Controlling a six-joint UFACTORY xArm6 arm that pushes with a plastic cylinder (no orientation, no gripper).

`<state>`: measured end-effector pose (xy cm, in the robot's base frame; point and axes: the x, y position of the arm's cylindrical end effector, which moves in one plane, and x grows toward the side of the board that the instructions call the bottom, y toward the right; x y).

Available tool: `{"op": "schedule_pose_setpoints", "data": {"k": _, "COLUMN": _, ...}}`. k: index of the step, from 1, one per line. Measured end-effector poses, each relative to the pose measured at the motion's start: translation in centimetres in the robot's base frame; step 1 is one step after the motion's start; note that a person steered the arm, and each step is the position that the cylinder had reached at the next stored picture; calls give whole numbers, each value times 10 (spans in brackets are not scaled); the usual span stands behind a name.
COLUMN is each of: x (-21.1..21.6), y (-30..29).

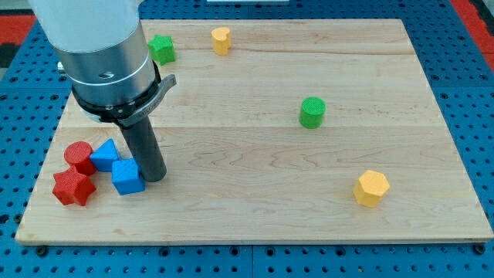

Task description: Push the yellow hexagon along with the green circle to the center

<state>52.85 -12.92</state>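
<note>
My arm enters from the view's top left as a broad pale grey cylinder, narrowing to a banded metal collar and then a dark clamp ring with a small lug jutting toward the view's right. From that ring the straight dark rod drops down, leaning slightly toward the view's right as it goes. My tip [155, 178] meets the wooden board [255, 208] near its lower-left corner, well toward the view's left of the board's middle. The rod is whole and unbent; only its lower length shows below the clamp
</note>
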Motion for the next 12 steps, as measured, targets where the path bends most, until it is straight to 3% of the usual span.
{"op": "schedule_pose_setpoints", "data": {"k": 2, "x": -1, "y": 16}}
{"op": "schedule_pose_setpoints", "data": {"k": 4, "x": -4, "y": 114}}
{"op": "schedule_pose_setpoints", "data": {"k": 6, "x": 70, "y": 178}}
{"op": "schedule_pose_setpoints", "data": {"k": 8, "x": 71, "y": 251}}
{"op": "schedule_pose_setpoints", "data": {"k": 10, "x": 53, "y": 254}}
{"op": "schedule_pose_setpoints", "data": {"k": 12, "x": 39, "y": 325}}
